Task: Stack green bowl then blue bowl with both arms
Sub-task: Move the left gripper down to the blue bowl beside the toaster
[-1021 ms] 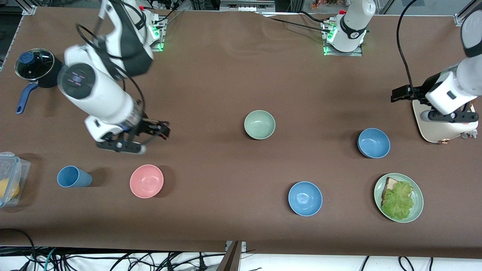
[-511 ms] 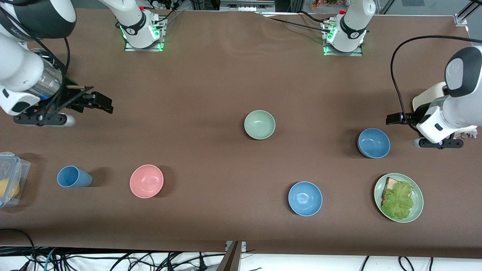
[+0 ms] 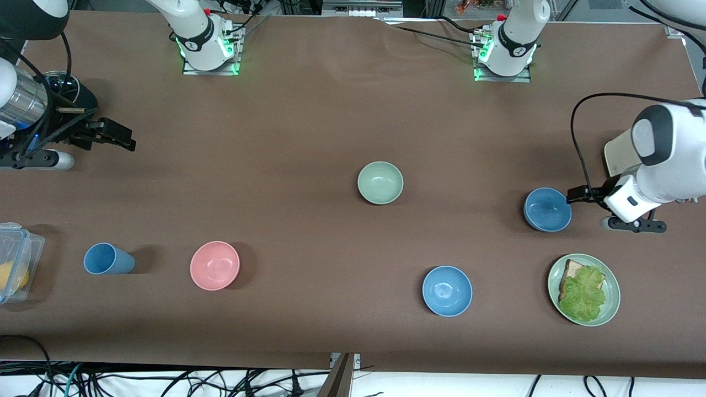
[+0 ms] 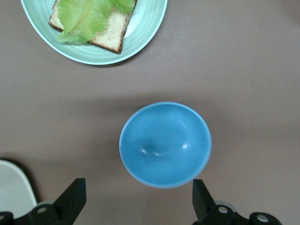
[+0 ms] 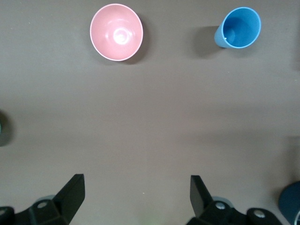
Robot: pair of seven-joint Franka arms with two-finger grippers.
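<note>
Left gripper [image 4: 136, 204]: jaws apart, empty, hanging just beside the blue bowl [image 3: 547, 209], likely lining up a rim grasp. Right gripper [image 5: 136, 199]: jaws apart, empty, over bare bench [image 3: 309, 116] at its own arm's end, waiting. Green bowl [image 3: 380, 182]: mid-bench, upright, untouched, the probable base of the stack. 1 brighter blue bowl [image 3: 447, 290] and the sandwich plate [image 3: 583, 289] sit nearer the camera.

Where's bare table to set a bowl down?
Widest: between the pink bowl, green bowl and brighter blue bowl. Also from the green bowl toward the bases. Crowded: blue bowl, left gripper, sandwich plate.
</note>
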